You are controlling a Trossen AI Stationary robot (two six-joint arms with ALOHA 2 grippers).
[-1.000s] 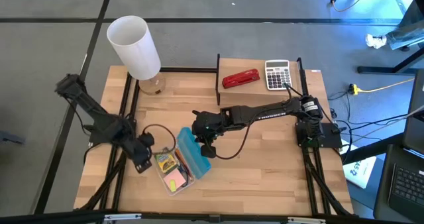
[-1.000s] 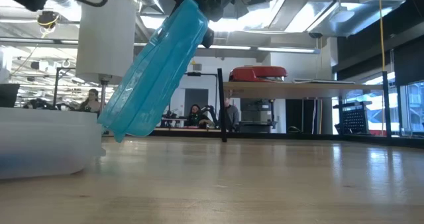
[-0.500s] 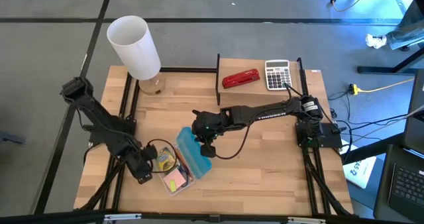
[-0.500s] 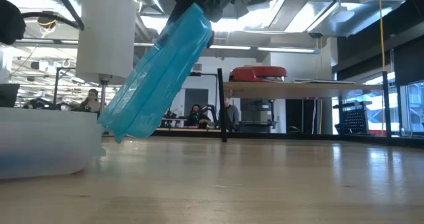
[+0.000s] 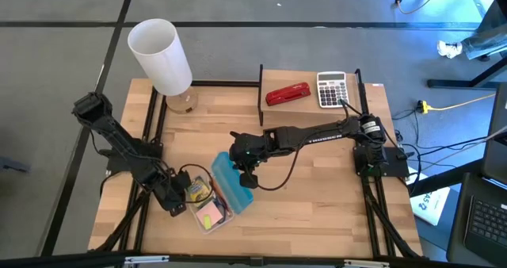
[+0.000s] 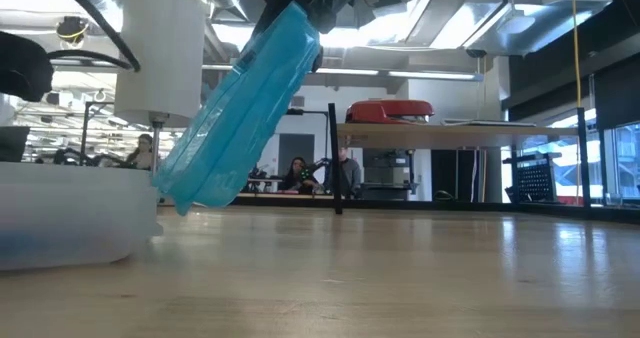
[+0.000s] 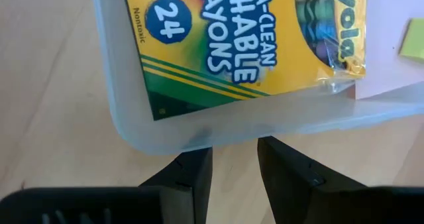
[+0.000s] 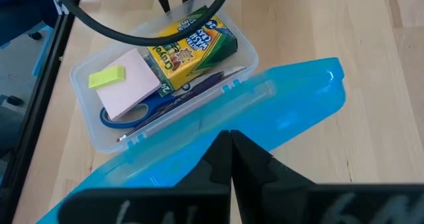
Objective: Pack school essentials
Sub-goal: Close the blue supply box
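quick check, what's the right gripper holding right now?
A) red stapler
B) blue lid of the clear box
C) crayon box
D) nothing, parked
D: the right gripper is shut on nothing, in front of the open blue lid of the clear box; the crayon box lies inside, and the red stapler sits untouched on the shelf.

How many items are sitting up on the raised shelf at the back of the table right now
2. A red stapler lies on the shelf's left part, and a grey calculator sits beside it toward the right end. Nothing else shows there from above.
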